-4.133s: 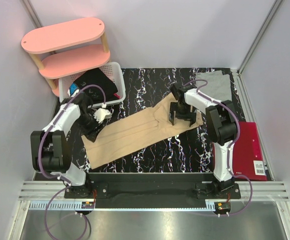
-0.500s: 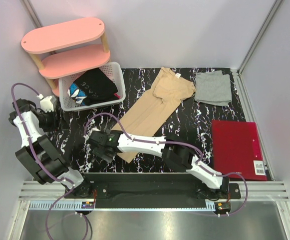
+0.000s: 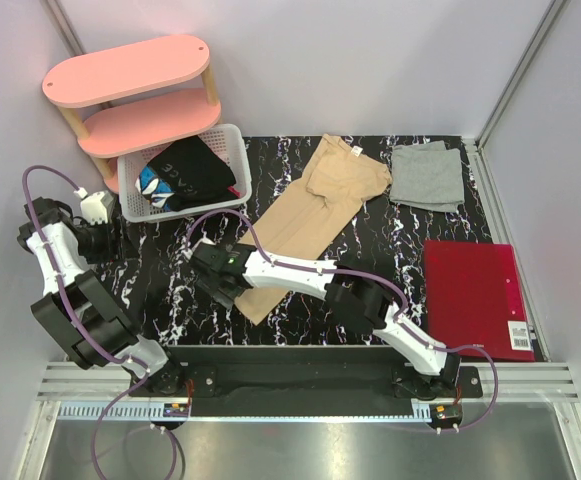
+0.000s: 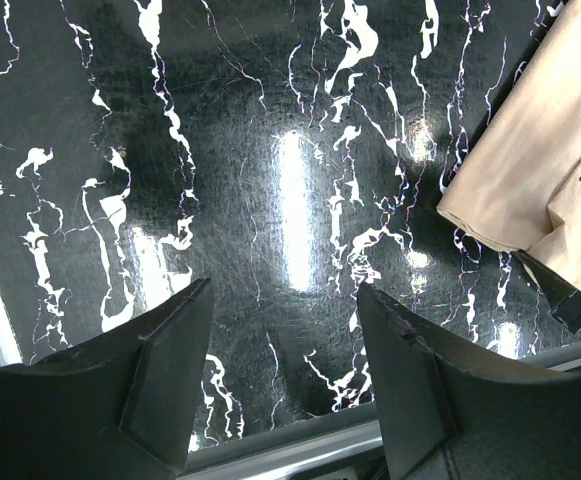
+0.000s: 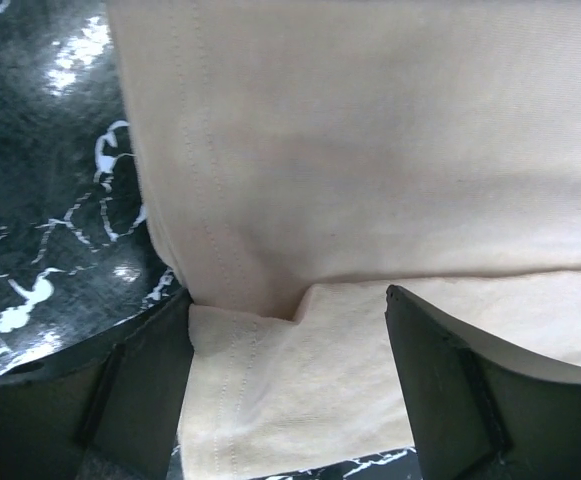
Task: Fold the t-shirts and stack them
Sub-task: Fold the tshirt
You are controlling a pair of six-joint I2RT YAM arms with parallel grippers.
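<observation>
1. Top view: the tan t-shirt (image 3: 310, 215) lies in a long diagonal strip on the marble table (image 3: 370, 290), its collar end far and next to the grey t-shirt (image 3: 427, 177), which sits folded at the far right corner. The two just touch or nearly do. The right gripper (image 3: 213, 275) reaches across to the near-left end of the tan strip. The left gripper (image 3: 105, 240) is held out at the left edge, well apart from both shirts. The red folder (image 3: 475, 295) lies on the right, clear of the cloth

2. Left wrist view: the left gripper (image 4: 285, 300) has its fingers apart over bare table, holding nothing. A corner of the tan t-shirt (image 4: 540, 170) shows at the right edge

3. Right wrist view: the right gripper (image 5: 288, 300) has its fingers spread, one on each side of the hem end of the tan t-shirt (image 5: 370, 150), where one layer overlaps another. Nothing is pinched yet

4. Handling, as I judge it: the shirt is light, limp cotton with no stiffness. It will sag and trail from any single hold, and the doubled layers may slide apart. Best to pinch the stitched hem through all layers right at the corner, lift low, and carry the end over toward the collar
</observation>
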